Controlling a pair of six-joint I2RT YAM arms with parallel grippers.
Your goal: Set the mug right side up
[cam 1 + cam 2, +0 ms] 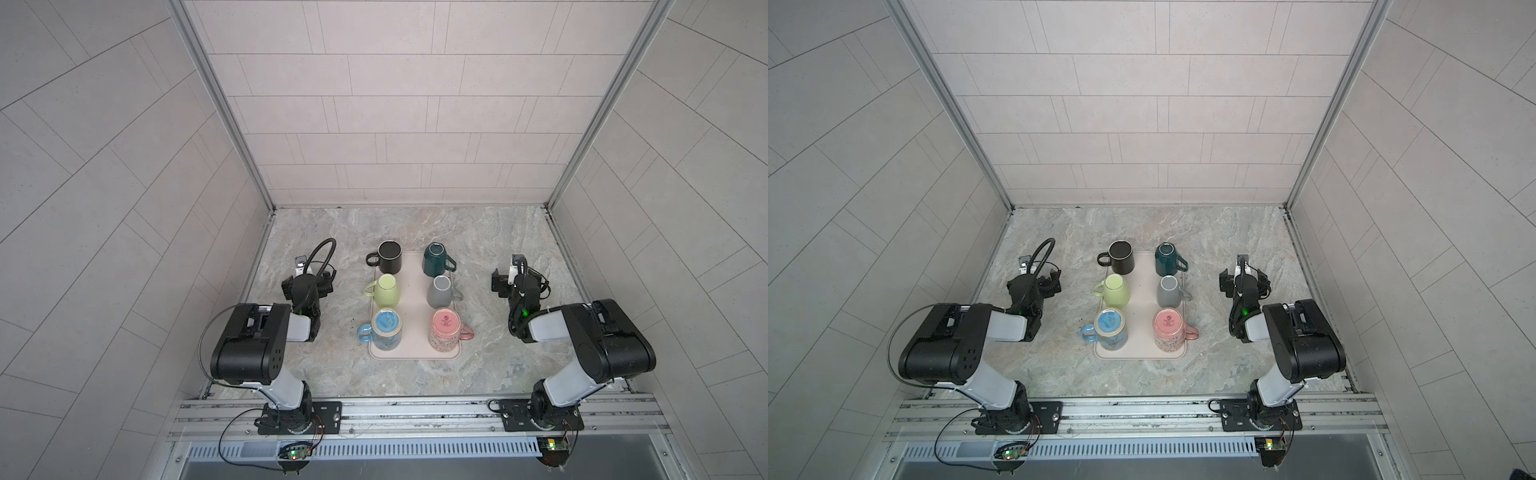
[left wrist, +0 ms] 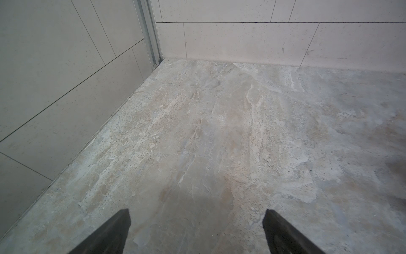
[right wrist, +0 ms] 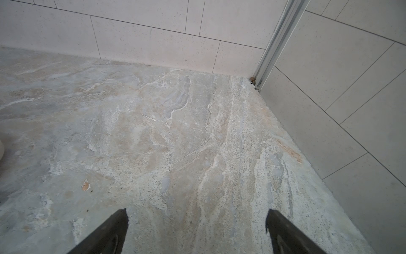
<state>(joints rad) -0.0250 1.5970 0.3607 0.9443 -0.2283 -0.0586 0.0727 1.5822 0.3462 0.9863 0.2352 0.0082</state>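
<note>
Pink mug [image 1: 444, 330] base-up on tray [image 1: 411, 299] near-R corner, gray mug [image 1: 439, 291] just behind, L gripper [image 2: 196, 216] & R gripper [image 3: 197, 216] spread wide, empty, flanking tray

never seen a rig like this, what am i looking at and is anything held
Two robot arms, the left arm and right arm, stand at the front of a marble-look table. Two pictures look down from overhead, nearly identical. The other two come from cameras on each wrist: they show the left arm's fingers and the right arm's fingers spread apart over the table, holding nothing. Between the arms a pale tray carries six mugs in two rows; the pink mug and blue mug stand bottom up.
</note>
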